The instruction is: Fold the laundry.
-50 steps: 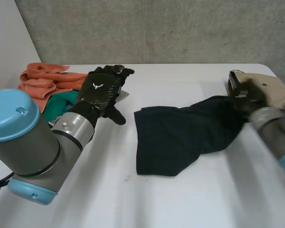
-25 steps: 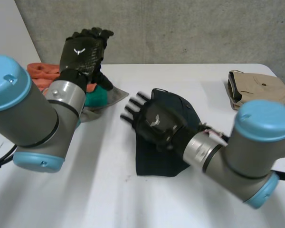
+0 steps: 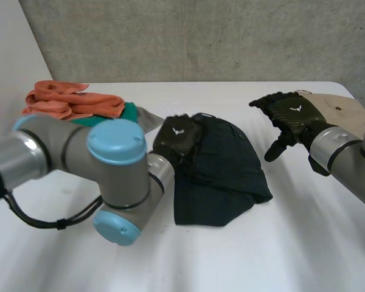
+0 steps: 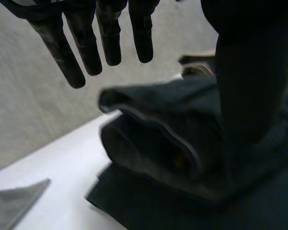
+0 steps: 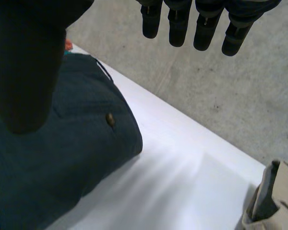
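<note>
To the left of the dark garment (image 3: 222,176), well apart from it, lies a heap of orange cloth (image 3: 67,100). A green piece (image 3: 123,113) and a grey piece (image 3: 147,117) lie nearer the garment's left edge. The left hand (image 3: 177,139) sits at the garment's upper left edge, its fingers straight and released and grasping nothing, with the thumb reaching over the doubled-up layers.

The dark garment lies mid-table (image 3: 170,255), folded over itself into a rough lump with thick hems and a small button. It looks soft, limp and light, likely to sag and slide on the smooth top. The seamed edges should be firmer than the middle, so a hem or corner is probably the best place to pinch it, one hand at each end of an edge.

To the right of the garment, apart from it, the right hand (image 3: 290,114) hovers with fingers spread and relaxed, empty. A folded beige garment (image 3: 347,112) lies beyond it, farther right of the dark one.
</note>
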You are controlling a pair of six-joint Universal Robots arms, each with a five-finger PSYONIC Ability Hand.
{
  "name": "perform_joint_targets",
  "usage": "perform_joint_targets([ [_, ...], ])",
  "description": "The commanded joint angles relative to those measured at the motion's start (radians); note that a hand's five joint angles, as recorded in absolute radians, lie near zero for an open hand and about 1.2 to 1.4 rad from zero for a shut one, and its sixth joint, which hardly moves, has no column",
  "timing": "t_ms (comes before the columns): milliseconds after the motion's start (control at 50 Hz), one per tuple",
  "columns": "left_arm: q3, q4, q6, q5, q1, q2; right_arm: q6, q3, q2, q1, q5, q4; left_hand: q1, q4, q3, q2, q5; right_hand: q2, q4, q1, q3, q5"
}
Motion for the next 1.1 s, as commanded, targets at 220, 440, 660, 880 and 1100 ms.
perform_joint_targets([
  [220, 0.095, 0.034, 0.163, -0.021, -0.029, -0.148, -0.015, -0.082, 0.106, 0.013, 0.013, 0.045, 1.028, 1.030, 1.036, 1.033, 1.028, -0.029, -0.031, -0.047, -0.031, -0.047],
  [440, -0.098, 0.018, 0.201, -0.127, -0.033, 0.037, -0.029, -0.275, 0.198, 0.024, -0.007, 0.220, 1.028, 1.030, 1.036, 1.033, 1.028, -0.029, -0.031, -0.047, -0.031, -0.047],
  [660, -0.198, 0.009, 0.321, -0.131, -0.047, 0.069, -0.029, -0.386, 0.362, 0.086, -0.032, 0.278, 0.616, 0.619, 0.624, 0.622, 0.616, -0.029, -0.031, -0.047, -0.031, -0.047],
  [880, -0.106, 0.015, 0.312, -0.128, -0.032, 0.140, -0.050, -0.414, 0.379, 0.099, -0.003, 0.283, -0.146, -0.143, -0.138, -0.141, -0.146, -0.029, -0.031, -0.047, -0.031, -0.047],
  [1100, 0.058, -0.032, 0.146, -0.089, -0.006, 0.083, -0.084, -0.401, 0.233, 0.100, -0.010, 0.289, -0.167, -0.164, -0.159, -0.161, -0.167, -0.029, -0.031, -0.047, -0.031, -0.047],
])
